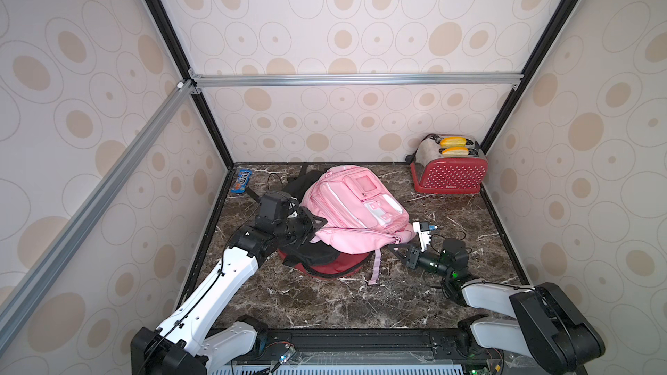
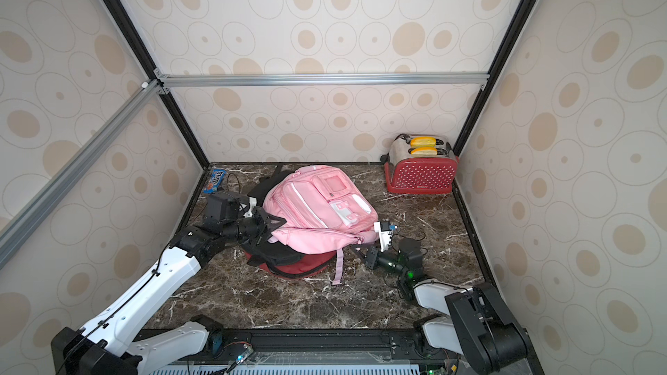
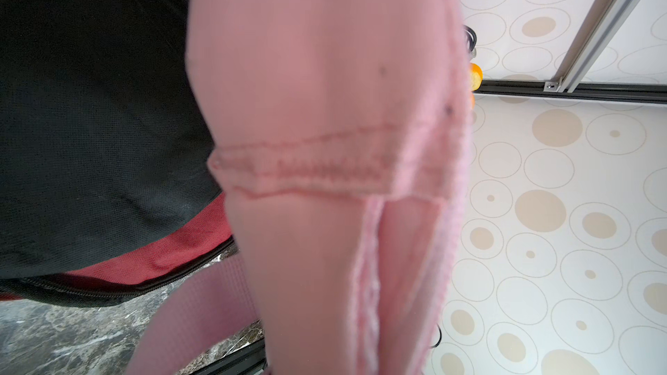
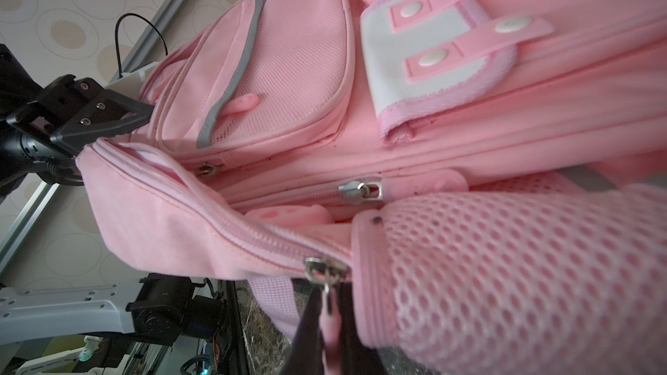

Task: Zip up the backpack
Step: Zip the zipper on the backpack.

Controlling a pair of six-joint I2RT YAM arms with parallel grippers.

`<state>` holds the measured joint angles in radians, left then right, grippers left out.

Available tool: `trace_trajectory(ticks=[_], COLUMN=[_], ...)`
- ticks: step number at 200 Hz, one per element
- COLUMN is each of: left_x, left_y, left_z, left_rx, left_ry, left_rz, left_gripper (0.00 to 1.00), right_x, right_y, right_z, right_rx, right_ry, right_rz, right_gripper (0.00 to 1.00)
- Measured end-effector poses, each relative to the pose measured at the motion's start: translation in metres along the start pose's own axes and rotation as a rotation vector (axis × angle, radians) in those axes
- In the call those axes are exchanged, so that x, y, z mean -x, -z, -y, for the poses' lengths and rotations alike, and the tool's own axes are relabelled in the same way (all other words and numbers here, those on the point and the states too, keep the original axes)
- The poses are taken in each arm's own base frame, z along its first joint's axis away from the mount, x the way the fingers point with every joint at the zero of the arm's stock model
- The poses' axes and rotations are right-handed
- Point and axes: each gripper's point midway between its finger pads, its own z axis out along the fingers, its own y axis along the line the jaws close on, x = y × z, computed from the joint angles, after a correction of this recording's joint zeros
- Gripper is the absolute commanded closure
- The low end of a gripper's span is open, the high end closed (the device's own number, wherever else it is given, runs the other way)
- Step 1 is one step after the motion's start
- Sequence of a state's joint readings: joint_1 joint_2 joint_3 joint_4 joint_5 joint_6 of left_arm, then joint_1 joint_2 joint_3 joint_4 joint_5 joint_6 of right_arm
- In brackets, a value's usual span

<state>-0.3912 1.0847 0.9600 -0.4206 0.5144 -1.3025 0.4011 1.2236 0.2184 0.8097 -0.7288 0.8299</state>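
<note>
At the middle of the desk [image 1: 361,301] the pink backpack [image 1: 355,207] lies front-up, slumped over a red and black bag [image 1: 335,268] that's mostly buried under it. The main zipper is open toward the left end, and its slider [image 4: 325,272] is parked right by the mesh side pocket [image 4: 505,265].

Right gripper [image 4: 326,322] is in close, jaws narrow, pinching the pink pull tab [image 4: 330,333] hanging off that slider. The fingers are only dark blurs either side of it. In both top views the fingertips show at the backpack's corner.

Left gripper [image 1: 319,225] is clamped tight on the backpack's fabric at the end toward the desk's left edge. Its own wrist view has blurred pink cloth down the middle, with the fingers out of sight.

Far right corner, a red toaster [image 1: 449,171]. Far left corner, a blue candy packet [image 1: 241,181].
</note>
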Motion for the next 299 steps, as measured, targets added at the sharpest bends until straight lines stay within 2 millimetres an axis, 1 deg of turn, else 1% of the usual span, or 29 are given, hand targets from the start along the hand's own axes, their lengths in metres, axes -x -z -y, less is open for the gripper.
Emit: trace_trajectory(ticks=[12,36,61,75,102,123,159,183,228,275,299], left_x=[0.0,0.0,0.0,0.0,0.0,0.0,0.001,0.001,0.001,0.0,0.0], left_y=[0.0,0.0,0.0,0.0,0.0,-0.001,-0.001,-0.002,-0.002,-0.003,-0.004], left_z=[0.0,-0.001,-0.003,-0.006,-0.014,-0.019,-0.028,-0.037,-0.05,-0.067,-0.07], left_rx=[0.001,0.003,0.012,0.018,0.043,0.063,0.085,0.107,0.134,0.168,0.176], left_ry=[-0.001,-0.012,-0.024,-0.035,-0.063,-0.085,-0.128,-0.155,-0.186,-0.2,-0.205], left_rz=[0.001,0.002,0.005,0.006,0.013,0.015,0.023,0.032,0.041,0.051,0.053], left_gripper=[1.0,1.0,1.0,1.0,1.0,1.0,1.0,1.0,1.0,1.0,1.0], right_x=[0.003,0.011,0.014,0.01,-0.011,-0.02,-0.019,-0.019,-0.016,-0.02,-0.021], right_y=[0.0,0.006,0.012,0.013,0.011,0.01,0.012,0.016,0.018,0.018,0.018], right_z=[-0.003,-0.01,-0.015,-0.013,-0.003,-0.004,-0.013,-0.016,-0.019,-0.022,-0.027], right_rx=[-0.021,-0.078,-0.135,-0.156,-0.206,-0.243,-0.306,-0.351,-0.402,-0.435,-0.444], right_ry=[0.019,0.061,0.088,0.083,0.044,0.036,0.052,0.053,0.072,0.103,0.126], right_rz=[-0.026,-0.081,-0.153,-0.199,-0.337,-0.43,-0.535,-0.592,-0.666,-0.734,-0.762], right_gripper=[1.0,1.0,1.0,1.0,1.0,1.0,1.0,1.0,1.0,1.0,1.0])
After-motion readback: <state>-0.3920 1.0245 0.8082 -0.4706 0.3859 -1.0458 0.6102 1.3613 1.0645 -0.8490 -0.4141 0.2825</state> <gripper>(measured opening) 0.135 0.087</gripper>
